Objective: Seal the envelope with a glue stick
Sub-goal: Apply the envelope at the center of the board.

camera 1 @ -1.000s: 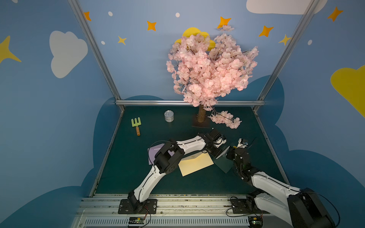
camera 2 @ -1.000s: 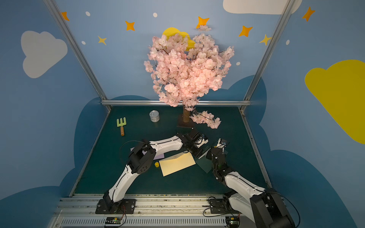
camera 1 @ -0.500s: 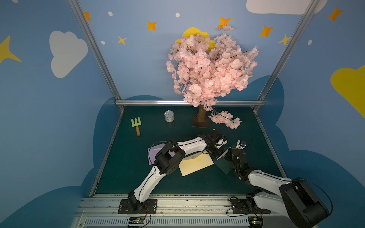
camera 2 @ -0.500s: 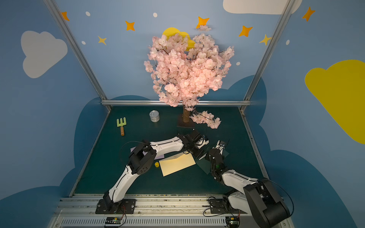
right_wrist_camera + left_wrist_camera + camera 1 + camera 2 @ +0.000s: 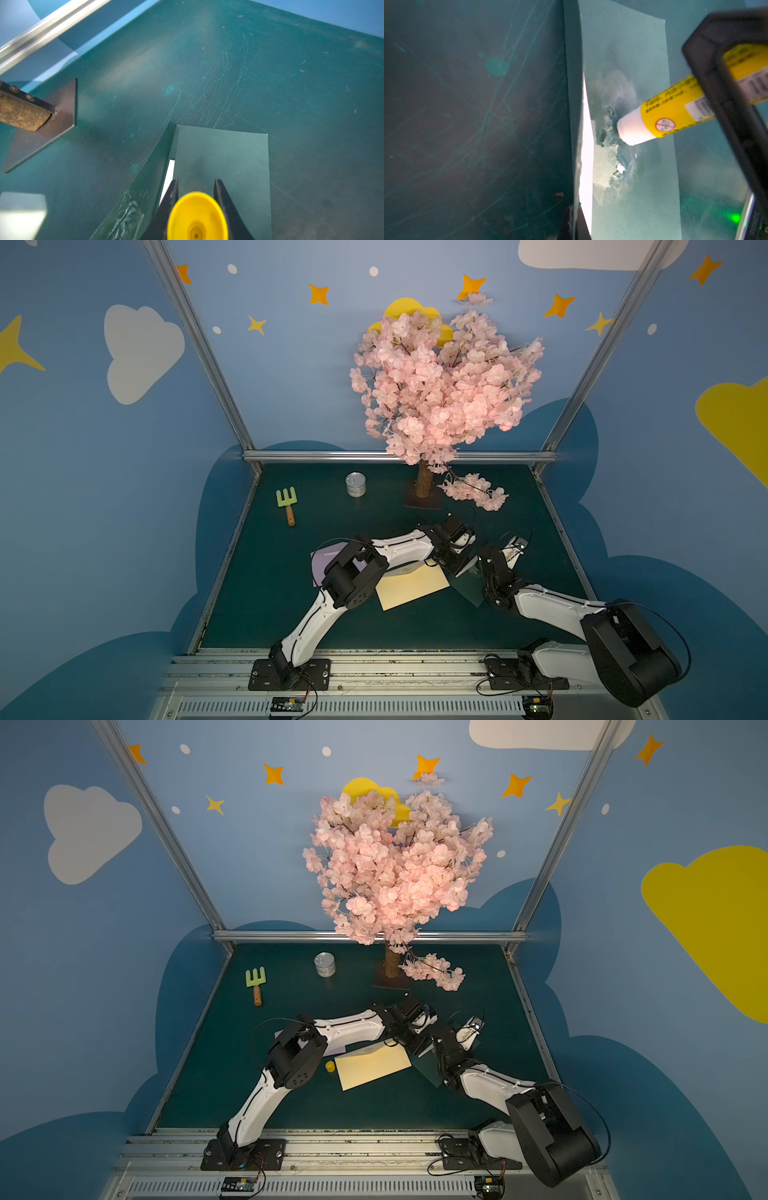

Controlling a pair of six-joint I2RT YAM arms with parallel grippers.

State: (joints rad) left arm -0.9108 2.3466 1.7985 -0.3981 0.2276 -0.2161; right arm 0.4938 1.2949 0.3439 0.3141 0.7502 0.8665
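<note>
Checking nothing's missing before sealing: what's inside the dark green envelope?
A white paper edge shows in the mouth of the dark green envelope, beside its lifted flap; the rest is covered.

Glue stick (image 5: 675, 116): you see its white tip touching the green envelope (image 5: 633, 52).
Glue (image 5: 604, 178): smeared patches beside that tip.
Desk (image 5: 467, 104): dark, scratched.

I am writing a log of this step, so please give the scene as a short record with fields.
right gripper: shut on glue stick
glue stick: uncapped, white tip on green envelope, glue smears around it
left gripper: shut on flap, flap raised
white paper: shows at the opening
cap: lying beside cream envelope
</note>
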